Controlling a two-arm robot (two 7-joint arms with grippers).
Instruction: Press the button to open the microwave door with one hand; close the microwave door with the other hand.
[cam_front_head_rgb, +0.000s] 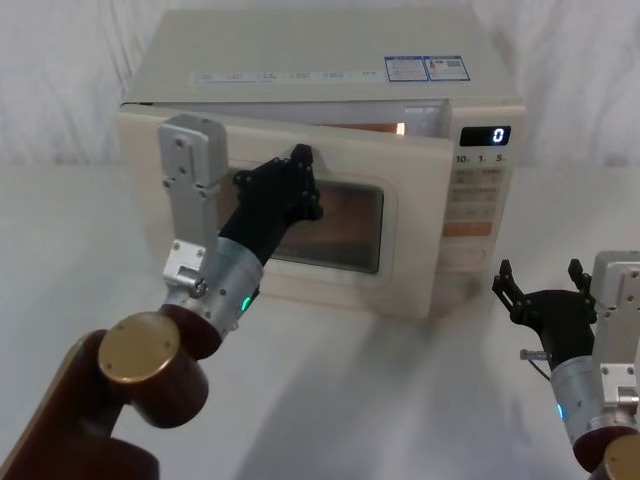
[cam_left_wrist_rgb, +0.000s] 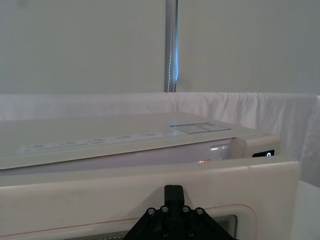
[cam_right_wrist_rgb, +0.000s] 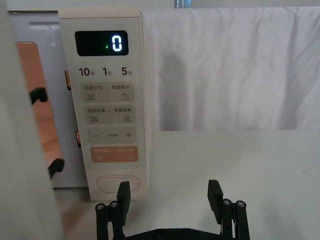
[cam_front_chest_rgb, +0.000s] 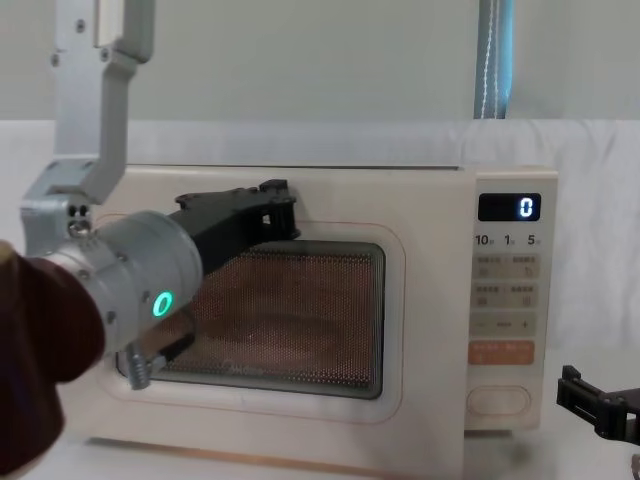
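Against the upper face of the microwave door (cam_front_head_rgb: 300, 215) sits my left claw (cam_front_head_rgb: 298, 170), its black tips touching the smooth cream panel just above the dark window; from these views I cannot tell whether its fingers are spread or pressed together. Beyond the claw, the door stands ajar, its right-hand free edge swung out toward me while the hinged side stays near the body, leaving a narrow wedge-shaped gap through which a warm glow of the lit cavity shows along the top. Framing the window is a raised rounded-rectangle rim, and the glass carries a fine mesh texture. Off to my right, my right claw (cam_right_wrist_rgb: 169, 196) hovers low over the pale table (cam_front_head_rgb: 400, 390) with its two black fingers spread apart and gripping nothing, well clear of the cabinet, with bare tabletop around it. Straight ahead of that claw is the control panel (cam_right_wrist_rgb: 109, 100), a flat cream strip with a dark display reading 0, and at its foot, just beyond my left fingertip, lies the button (cam_right_wrist_rgb: 118, 183), a wide glossy pill shape. White draped cloth (cam_right_wrist_rgb: 230, 65) closes off the space behind.
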